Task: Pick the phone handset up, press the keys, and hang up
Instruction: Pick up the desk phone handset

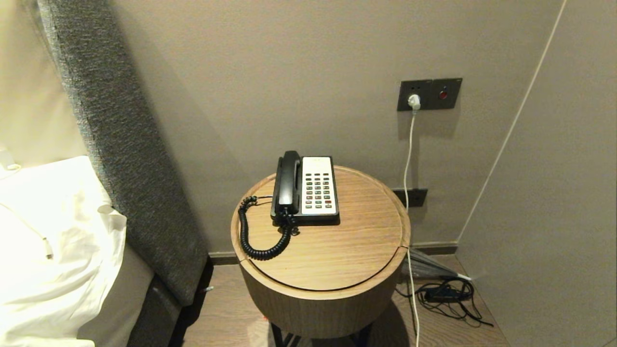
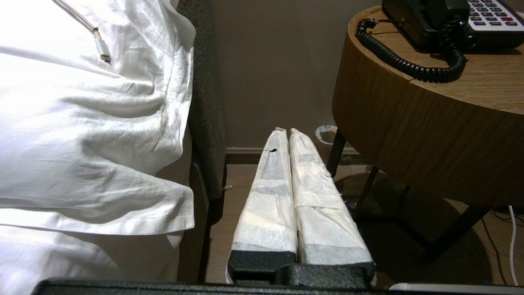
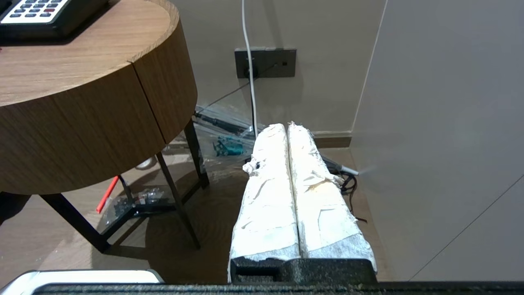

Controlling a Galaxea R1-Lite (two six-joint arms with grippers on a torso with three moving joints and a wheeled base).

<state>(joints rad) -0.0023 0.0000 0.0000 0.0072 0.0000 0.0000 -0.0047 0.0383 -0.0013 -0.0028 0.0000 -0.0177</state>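
left gripper (image 2: pixel 289 132) pinched closed, empty, parked low beside table (image 2: pixel 409 135) | right gripper (image 3: pixel 286 126) same, other side | phone handset (image 1: pixel 288 182) cradled on base up top, above and well clear of both; keys (image 1: pixel 318 188) beside it | step: pre-reach, pickup not begun | next: raise arm, spread fingers, straddle handset mid-grip

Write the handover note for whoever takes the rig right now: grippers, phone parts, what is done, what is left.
Left gripper: shut, empty, low between the bed and the round table.
Right gripper: shut, empty, low beside the table, near the wall.
Phone handset: on its cradle, on the phone's left side, coiled cord looping over the tabletop.
Keys: on the white faceplate, untouched.
Done: nothing.
Left: lift the handset, press the keys, hang up.
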